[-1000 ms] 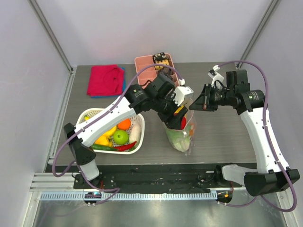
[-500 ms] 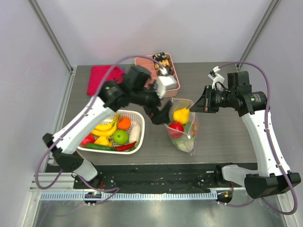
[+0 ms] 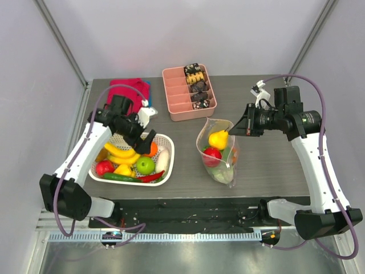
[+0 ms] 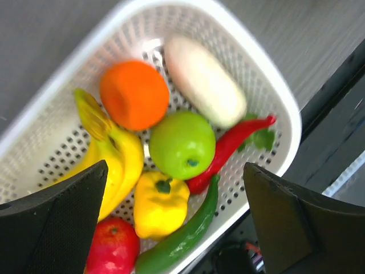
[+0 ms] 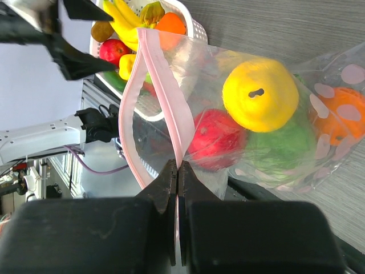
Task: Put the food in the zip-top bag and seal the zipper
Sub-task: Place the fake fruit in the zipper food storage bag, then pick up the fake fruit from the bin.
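Note:
The zip-top bag (image 3: 219, 165) stands right of centre with its mouth open, holding a yellow fruit (image 3: 218, 138), a red fruit (image 3: 211, 154) and green lettuce (image 3: 222, 172). My right gripper (image 3: 231, 131) is shut on the zipper (image 5: 171, 108), pinching the pink strip at the bag's right side (image 5: 177, 166). More food lies in the white basket (image 3: 171, 155): an orange (image 4: 134, 94), green apple (image 4: 181, 144), yellow pepper (image 4: 161, 204), bananas (image 4: 117, 157), red chilli (image 4: 231, 147). My left gripper (image 3: 146, 137) hangs open above the basket (image 4: 175, 168), holding nothing.
A pink compartment tray (image 3: 166, 94) with small dark and yellow snacks stands at the back. Red and blue cloths (image 3: 122, 87) lie at the back left, partly behind my left arm. A white radish (image 4: 205, 88), a green chilli (image 4: 182, 237) and a red apple (image 4: 114, 248) share the basket.
My left gripper opened at the bag's mouth, leaving the yellow fruit inside, then swung left and now hovers over the basket. The right gripper has kept its pinch.

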You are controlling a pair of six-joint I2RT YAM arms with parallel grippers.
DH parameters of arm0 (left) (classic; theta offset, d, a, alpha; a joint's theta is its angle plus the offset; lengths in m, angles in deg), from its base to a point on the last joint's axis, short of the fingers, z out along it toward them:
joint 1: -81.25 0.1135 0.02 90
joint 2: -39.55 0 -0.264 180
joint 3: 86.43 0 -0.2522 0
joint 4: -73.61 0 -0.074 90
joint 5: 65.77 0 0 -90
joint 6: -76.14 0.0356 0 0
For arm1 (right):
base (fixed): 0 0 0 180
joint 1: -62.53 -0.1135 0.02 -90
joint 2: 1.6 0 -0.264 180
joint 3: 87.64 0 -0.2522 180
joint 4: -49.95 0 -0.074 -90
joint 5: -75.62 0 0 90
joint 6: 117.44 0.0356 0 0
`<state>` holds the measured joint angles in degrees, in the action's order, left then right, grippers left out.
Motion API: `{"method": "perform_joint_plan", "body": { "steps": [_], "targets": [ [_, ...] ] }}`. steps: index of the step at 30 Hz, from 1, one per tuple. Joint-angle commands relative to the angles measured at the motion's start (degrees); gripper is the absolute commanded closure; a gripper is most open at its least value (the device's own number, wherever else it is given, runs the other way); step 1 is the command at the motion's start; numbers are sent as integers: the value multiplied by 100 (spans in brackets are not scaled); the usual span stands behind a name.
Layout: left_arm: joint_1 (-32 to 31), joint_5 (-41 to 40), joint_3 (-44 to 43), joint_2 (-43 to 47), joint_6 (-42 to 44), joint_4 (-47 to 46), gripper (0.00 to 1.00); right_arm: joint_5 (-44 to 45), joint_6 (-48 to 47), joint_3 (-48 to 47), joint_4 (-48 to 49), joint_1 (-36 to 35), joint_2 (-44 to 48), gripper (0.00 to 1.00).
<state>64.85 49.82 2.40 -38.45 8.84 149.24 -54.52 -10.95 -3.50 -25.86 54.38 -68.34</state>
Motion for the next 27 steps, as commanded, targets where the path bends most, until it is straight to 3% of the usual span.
{"method": "perform_joint_plan", "body": {
  "steps": [1,9,20,27],
  "targets": [
    [41,-394,1039,293,1078,-128,0,-55,-14,-157,140,14,38,99],
    [-144,-783,2027,302,1817,-745,0,-82,30,-139,149,6,-32,99],
    [-803,-1081,2458,-13,1562,-1431,5,-47,38,-130,122,6,-41,99],
    [-803,-1337,2537,-313,1536,-1669,13,-38,21,-148,139,6,-67,99]
  ]
}}
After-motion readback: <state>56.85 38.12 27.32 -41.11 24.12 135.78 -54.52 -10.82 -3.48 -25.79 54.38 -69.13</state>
